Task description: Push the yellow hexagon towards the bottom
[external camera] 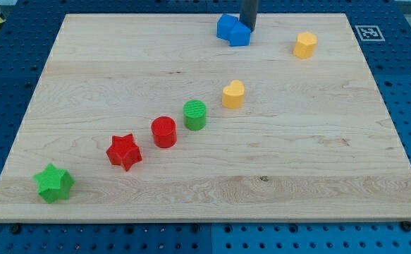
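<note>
The yellow hexagon (pixel 304 44) sits near the view's top right of the wooden board (pixel 318 162). My tip (pixel 248 29) comes down from the view's top edge and ends right against the upper right side of two blue blocks (pixel 232 30) that lie pressed together. The tip is about 80 px to the left of the yellow hexagon and slightly higher in the view. A yellow heart (pixel 233 94) lies below them, near the board's middle.
A diagonal row runs from the middle down to the view's bottom left: green cylinder (pixel 195 114), red cylinder (pixel 164 132), red star (pixel 124 151), green star (pixel 53 183). A blue pegboard (pixel 409 85) surrounds the board.
</note>
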Motion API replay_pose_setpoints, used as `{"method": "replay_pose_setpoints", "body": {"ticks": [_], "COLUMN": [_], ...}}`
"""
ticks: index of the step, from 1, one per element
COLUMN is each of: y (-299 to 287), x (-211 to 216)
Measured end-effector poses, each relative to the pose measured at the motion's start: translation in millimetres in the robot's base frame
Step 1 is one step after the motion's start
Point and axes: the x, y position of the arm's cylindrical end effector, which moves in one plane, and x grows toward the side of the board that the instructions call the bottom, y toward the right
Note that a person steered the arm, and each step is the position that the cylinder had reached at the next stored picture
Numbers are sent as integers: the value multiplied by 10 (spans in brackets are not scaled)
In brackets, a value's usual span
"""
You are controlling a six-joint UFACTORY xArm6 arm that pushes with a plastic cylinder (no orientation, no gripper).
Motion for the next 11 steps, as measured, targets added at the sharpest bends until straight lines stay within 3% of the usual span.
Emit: {"method": "replay_pose_setpoints", "body": {"ticks": [1, 3, 5, 10, 11], "y": [102, 521, 1023, 1091, 1091], "x": [269, -80, -29, 1157, 1157]}}
